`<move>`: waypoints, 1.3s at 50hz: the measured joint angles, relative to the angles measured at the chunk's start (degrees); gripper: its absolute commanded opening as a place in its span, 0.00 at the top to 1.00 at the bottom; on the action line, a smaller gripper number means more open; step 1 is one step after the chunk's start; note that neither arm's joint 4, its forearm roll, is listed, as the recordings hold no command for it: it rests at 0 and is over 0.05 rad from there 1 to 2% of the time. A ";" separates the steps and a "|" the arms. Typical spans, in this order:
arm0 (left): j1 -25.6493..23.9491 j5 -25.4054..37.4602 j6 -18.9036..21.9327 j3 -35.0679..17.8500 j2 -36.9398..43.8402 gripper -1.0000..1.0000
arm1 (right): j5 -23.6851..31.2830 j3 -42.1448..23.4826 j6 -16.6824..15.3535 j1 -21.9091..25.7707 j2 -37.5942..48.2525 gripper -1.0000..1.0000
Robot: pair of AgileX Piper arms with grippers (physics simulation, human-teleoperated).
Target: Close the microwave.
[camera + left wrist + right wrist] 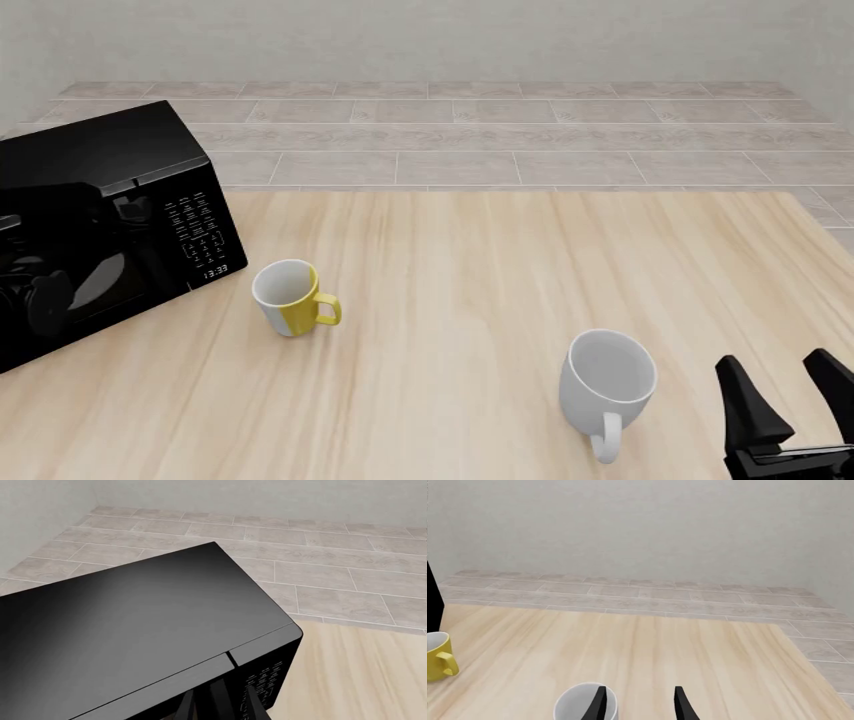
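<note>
The glossy black microwave (pixel 94 230) stands at the table's far left, keypad panel (pixel 198 225) and small display toward the middle. Its dark glass door (pixel 67 280) looks flush with the front; the plate inside shows through it, partly hidden by my left gripper. In the left wrist view I look down on the microwave's top (pixel 133 620). My left gripper (pixel 220 707) hangs just in front of the door's upper edge, fingers apart and empty; it shows at the left of the front view. My right gripper (pixel 781 400) is open and empty at the table's near right, and also shows in the right wrist view (pixel 640 705).
A yellow-and-white mug (pixel 287 297) stands just right of the microwave and also shows in the right wrist view (pixel 437 655). A white mug (pixel 610 380) stands left of my right gripper and shows there too (pixel 584 705). The wooden table (pixel 534 270) ends at a tiled floor.
</note>
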 measured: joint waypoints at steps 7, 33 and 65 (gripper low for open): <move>0.32 0.21 -0.84 -0.08 -0.05 0.00 | 0.01 0.00 -0.10 0.18 0.10 0.00; -3.99 3.25 3.62 13.31 -24.53 0.00 | -1.69 0.00 -0.15 0.40 1.99 0.00; -8.62 30.33 5.69 25.23 -71.98 0.00 | -9.38 0.00 -0.20 1.31 9.86 0.00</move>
